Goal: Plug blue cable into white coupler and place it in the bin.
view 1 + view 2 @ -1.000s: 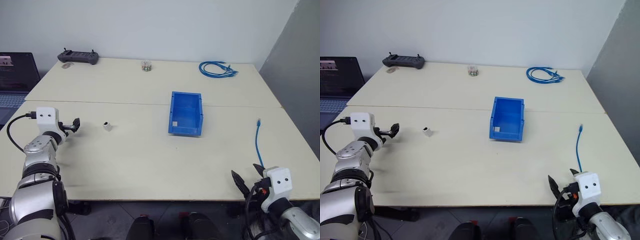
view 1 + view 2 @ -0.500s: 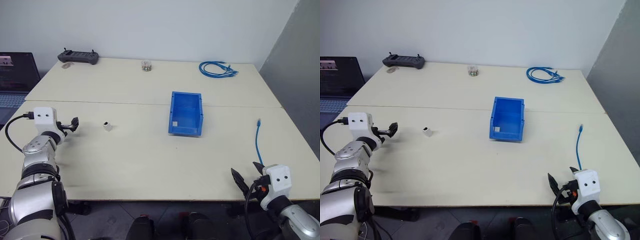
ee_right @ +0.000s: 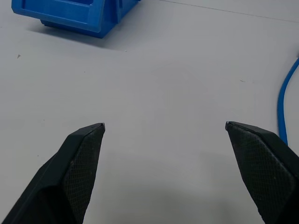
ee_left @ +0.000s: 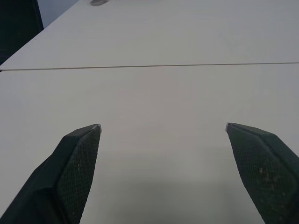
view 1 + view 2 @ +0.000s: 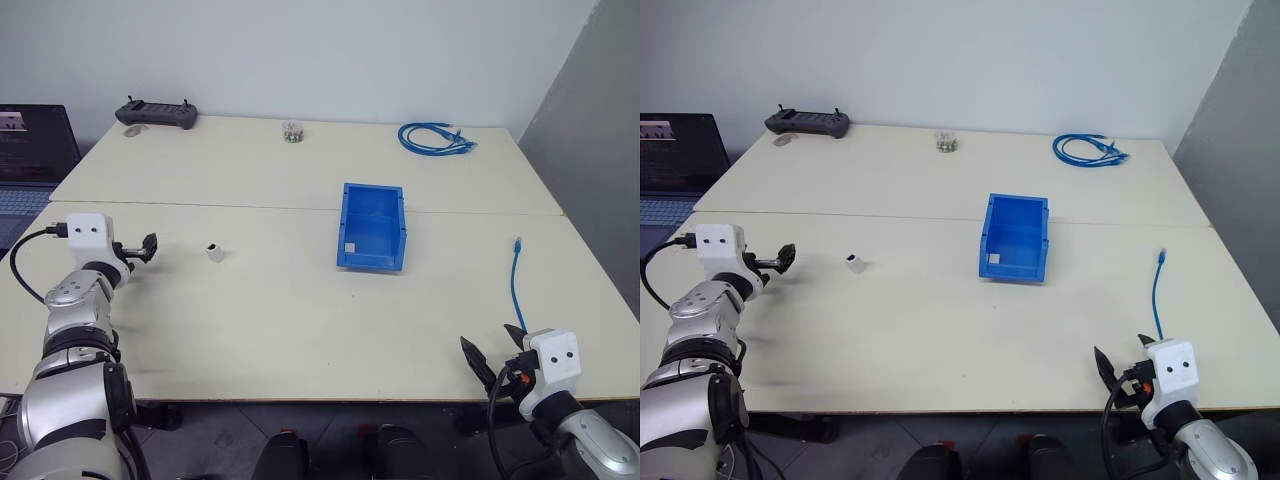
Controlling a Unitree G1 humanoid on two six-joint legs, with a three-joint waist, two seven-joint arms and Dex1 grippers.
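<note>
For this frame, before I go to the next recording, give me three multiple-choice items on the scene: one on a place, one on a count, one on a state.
1. Where does the white coupler lie?
A. in the bin
B. on the table, between the left claw and the bin
C. beside the coiled cables

2. How many blue bins stand on the table?
A. one
B. two
C. three

3. How does the right claw stand?
A. shut on the blue cable
B. shut and empty
C. open and empty

Answers:
1 B: the coupler sits on the bare table, with the left claw on one side and the bin on the other.
2 A: a single bin shows.
3 C: its fingers stand wide apart with bare table between them, and the blue cable lies untouched beyond it.
</note>
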